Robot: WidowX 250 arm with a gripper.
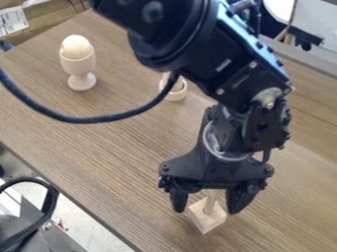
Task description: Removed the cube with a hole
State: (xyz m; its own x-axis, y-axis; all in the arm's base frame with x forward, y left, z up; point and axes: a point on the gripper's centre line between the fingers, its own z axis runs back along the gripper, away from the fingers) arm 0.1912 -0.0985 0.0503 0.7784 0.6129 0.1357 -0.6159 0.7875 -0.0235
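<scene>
Gripper [207,207] hangs open, seemingly around the peg [209,202], inside table's edge [74,196].

text: none legible | white label [13,21] on cardboard [49,16]: marks too small to read

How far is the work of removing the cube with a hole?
Positioning looks done: the pincer is over a square wooden block, its fingers apart on either side of the rod rising from it. Nothing is in hand. The block appears to rest on the table, so gripping and removing seem left, if this is the cube; I cannot see its hole.
</scene>
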